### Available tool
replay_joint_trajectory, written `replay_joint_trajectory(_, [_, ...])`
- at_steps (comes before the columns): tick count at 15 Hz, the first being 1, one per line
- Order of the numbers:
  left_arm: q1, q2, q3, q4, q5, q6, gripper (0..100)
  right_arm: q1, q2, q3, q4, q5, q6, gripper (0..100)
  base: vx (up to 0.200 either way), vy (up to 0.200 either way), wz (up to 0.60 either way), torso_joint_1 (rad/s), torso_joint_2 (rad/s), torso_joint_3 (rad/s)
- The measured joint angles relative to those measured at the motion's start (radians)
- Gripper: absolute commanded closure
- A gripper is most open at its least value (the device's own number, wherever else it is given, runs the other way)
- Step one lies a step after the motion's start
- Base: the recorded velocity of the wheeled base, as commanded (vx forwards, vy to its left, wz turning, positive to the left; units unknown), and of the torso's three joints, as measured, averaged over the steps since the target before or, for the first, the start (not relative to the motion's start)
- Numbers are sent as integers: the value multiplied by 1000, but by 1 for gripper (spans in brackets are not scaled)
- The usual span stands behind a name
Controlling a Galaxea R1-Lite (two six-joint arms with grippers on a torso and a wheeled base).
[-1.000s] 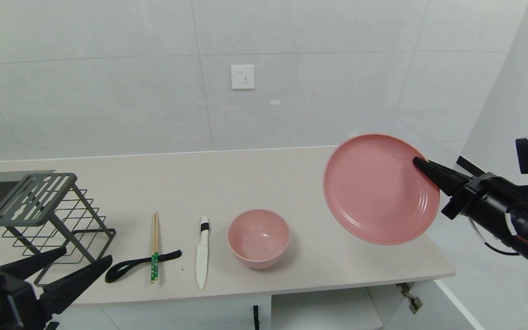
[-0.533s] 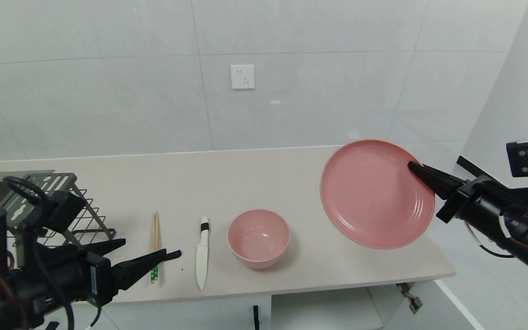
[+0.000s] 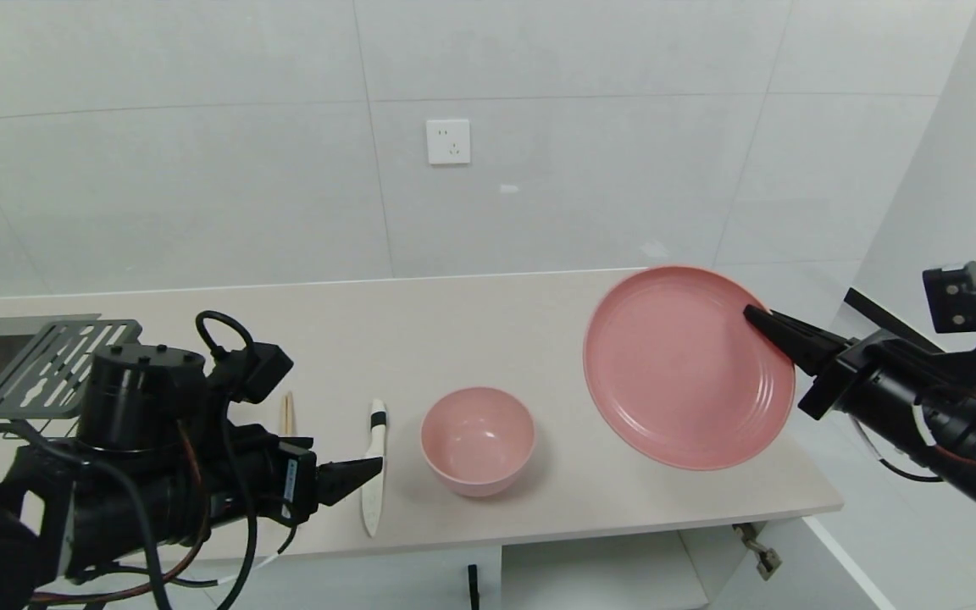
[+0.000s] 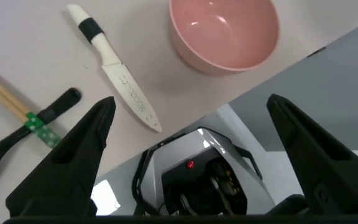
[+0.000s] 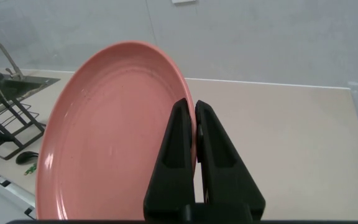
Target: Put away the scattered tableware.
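On counter (image 3: 539, 339): one bowl (image 3: 477, 436), one knife (image 4: 114, 71) | left claw (image 4: 191, 102) spread | right claw (image 5: 191, 107) pinches one plate (image 3: 683, 373)

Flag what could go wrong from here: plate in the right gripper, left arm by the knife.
1. The right gripper pinches the pink plate by its rim alone, tilted in the air, so it could slip or swing.
2. The open left gripper hovers near the knife, whose tip lies near the counter edge. A nudge might push it off.
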Motion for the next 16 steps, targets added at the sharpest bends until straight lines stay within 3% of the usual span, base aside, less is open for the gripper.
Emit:
replay_joint_trajectory(6, [-19, 204, -76, -153, 25, 0, 0, -37, 18, -9, 0, 1, 0, 100, 0, 0, 0, 0, 0, 0])
replay_joint_trajectory(16, [-44, 486, -307, -167, 25, -3, 0, -59, 36, -21, 0, 3, 0, 100, 0, 0, 0, 0, 0, 0])
